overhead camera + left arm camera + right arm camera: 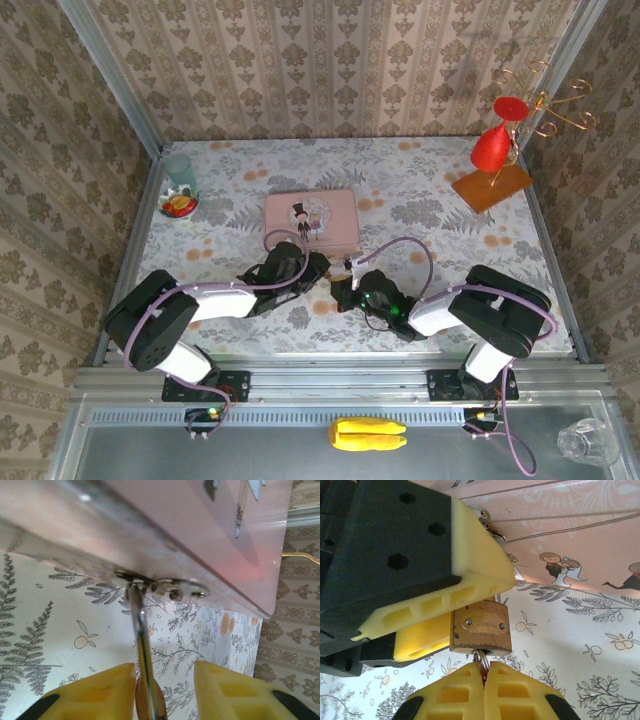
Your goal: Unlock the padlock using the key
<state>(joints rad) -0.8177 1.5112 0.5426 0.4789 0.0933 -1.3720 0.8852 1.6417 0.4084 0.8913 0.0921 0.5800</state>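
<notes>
The small brass padlock [481,627] hangs by its thin silvery shackle [140,630] from the hasp [165,586] of the pink tin [310,220]. My right gripper [484,672] is shut just below the padlock's underside on the key, of which I see the ring [480,659]; the rest is hidden between the pads. My left gripper [165,672] is open. The padlock's edge [142,702] lies against its left finger, with a clear gap to the right finger. In the right wrist view, the left gripper's fingers [480,565] flank the padlock's upper left. Both grippers meet in front of the tin [340,275].
A red cone on a wooden stand with gold wire [492,145] is at the back right. A glass cup [180,168] and a small dish [178,206] sit at the back left. Patterned walls close three sides. A yellow object [367,434] and a glass [588,440] lie below the table edge.
</notes>
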